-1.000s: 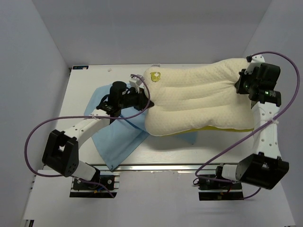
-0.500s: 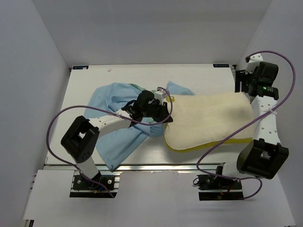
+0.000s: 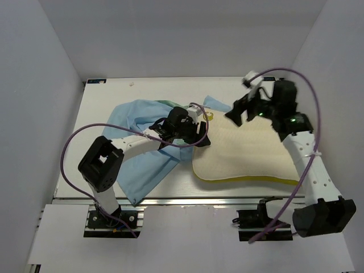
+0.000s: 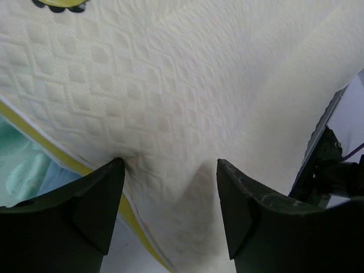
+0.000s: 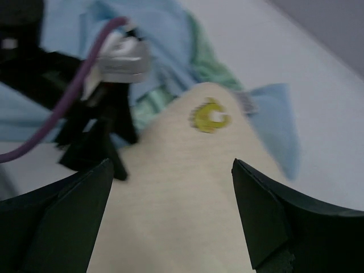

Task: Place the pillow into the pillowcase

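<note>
The cream-white dimpled pillow lies flat on the right half of the table, with its yellow mark at the far left corner. The light blue pillowcase lies crumpled to its left, a fold reaching behind that corner. My left gripper stands open at the pillow's left edge. In the left wrist view its fingertips straddle puckered pillow cover beside the yellow band. My right gripper hovers open over the pillow's far left part. The right wrist view shows the pillow and the mark between its open fingers.
The white table is closed in by grey walls at the back and both sides. Purple cables loop off both arms. Mint green pillowcase lining shows near the pillow's marked corner. The left gripper sits close to the right one.
The pillow has dropped flat onto the table and shifted right. My right gripper let go of its right end and swung left over it. The left gripper opened at the pillow's left edge.
</note>
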`<state>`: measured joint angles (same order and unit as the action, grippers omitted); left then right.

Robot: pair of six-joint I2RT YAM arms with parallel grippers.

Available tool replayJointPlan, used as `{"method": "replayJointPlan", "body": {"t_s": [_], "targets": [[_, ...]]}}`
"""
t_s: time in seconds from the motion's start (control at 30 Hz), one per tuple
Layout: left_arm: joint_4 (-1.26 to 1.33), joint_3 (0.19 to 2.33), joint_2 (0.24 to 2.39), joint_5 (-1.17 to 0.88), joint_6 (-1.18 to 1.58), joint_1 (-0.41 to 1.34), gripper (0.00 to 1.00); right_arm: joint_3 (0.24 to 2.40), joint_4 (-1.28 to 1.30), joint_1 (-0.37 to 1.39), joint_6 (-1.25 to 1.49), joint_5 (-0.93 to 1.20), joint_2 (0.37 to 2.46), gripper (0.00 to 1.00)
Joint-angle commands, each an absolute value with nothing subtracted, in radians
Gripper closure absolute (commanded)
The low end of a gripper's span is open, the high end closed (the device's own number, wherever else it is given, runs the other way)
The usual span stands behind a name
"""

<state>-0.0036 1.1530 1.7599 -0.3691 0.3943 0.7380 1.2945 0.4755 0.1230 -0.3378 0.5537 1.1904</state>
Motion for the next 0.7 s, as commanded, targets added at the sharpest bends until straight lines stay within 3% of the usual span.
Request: {"method": "replayJointPlan", "body": {"t_s": [0.0, 0.1, 0.3, 0.47, 0.67], "targets": [[-0.047, 1.2, 1.623, -0.321, 0.356, 0.735, 0.24, 1.187, 0.341, 0.276, -0.151, 0.597, 1.221, 0.11], [-0.128, 1.204, 1.541, -0.209, 0.324, 0.732, 0.21, 1.196, 0.31, 0.317, -0.065, 0.594, 1.31, 0.11], [-0.228, 1.122, 1.451, -0.048, 0.285, 0.629, 0.21, 1.221, 0.281, 0.475, 0.058, 0.206, 1.494, 0.11], [-0.204, 1.057, 1.428, -0.072, 0.206, 0.519, 0.21, 1.244, 0.299, 0.462, -0.102, 0.323, 1.571, 0.11], [-0.135, 1.068, 1.501, -0.107, 0.146, 0.48, 0.21, 1.194, 0.264, 0.322, -0.167, 0.564, 1.556, 0.11]]}}
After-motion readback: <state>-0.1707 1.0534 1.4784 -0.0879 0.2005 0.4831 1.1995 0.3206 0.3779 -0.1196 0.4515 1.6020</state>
